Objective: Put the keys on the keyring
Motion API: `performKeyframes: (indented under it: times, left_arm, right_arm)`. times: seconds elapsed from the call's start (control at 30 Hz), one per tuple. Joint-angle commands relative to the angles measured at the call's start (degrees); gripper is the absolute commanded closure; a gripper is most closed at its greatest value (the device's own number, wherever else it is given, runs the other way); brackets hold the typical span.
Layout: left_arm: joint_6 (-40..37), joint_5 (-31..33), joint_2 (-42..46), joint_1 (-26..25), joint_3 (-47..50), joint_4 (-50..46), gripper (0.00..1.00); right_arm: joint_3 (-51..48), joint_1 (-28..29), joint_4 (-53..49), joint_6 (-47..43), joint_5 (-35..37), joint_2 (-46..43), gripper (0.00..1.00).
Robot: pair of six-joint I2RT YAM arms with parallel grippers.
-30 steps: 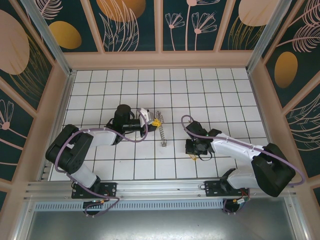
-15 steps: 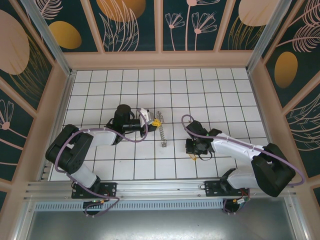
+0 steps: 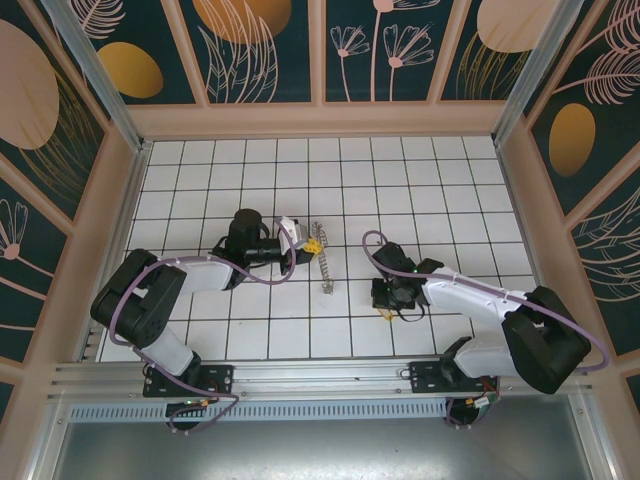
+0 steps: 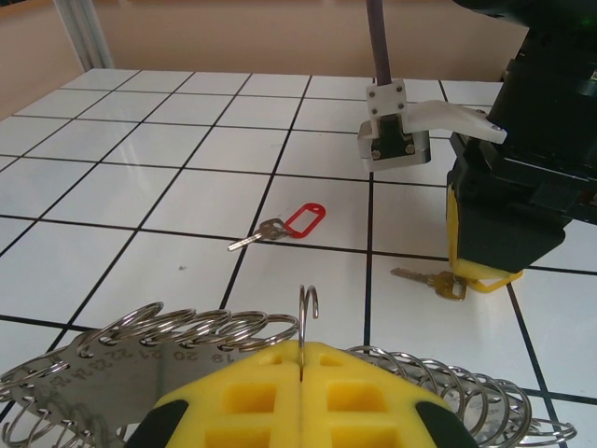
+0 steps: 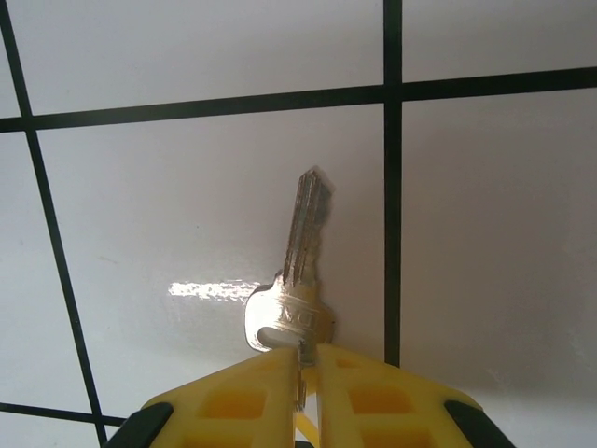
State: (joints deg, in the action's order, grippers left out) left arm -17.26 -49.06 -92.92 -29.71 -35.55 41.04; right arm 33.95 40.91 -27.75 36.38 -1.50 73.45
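1. Right, you have the small silver key with a yellowish-tan tag [image 5: 300, 271] lying flat on the white tiled table [image 3: 300, 170]. Its blade points away from the right gripper [image 5: 303, 359], and it lies just beside a dark grout line.
2. That gripper's yellow fingers [image 5: 233, 401] stand almost together, down at the table, at the rounded head of the key but not yet closed on it.
3. In your left wrist view, the small key with a red plastic tag [image 4: 283, 225] lies loose on a tile near the first key. Nothing touches it, and it is apart from both grippers.
4. The large hoop of grey-brown band fringed with small metal rings [image 4: 103, 378] is held by the left gripper [image 4: 300, 350]. Its yellow fingers are pressed together on one thin wire ring that sticks up between the tips.
5. From above, you see the hoop edge-on as a thin line running from the left gripper toward the near edge. It lies between the two arms, well apart from the right gripper.
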Motion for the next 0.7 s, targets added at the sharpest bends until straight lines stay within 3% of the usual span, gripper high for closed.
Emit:
performKeyframes:
  times: [0.0, 0.67]
  left_arm:
    - [0.12, -2.09, 1.51, -0.42, -0.31, 0.40, 1.00]
    - [-0.06, -2.59, 1.17, -0.36, -0.66, 0.00, 1.00]
  right_arm:
    - [-1.04, -0.39, 0.75, -0.33, 0.41, 0.38, 0.86]
    - [-0.73, -0.39, 0.95, -0.09, 1.06, 0.64, 0.86]
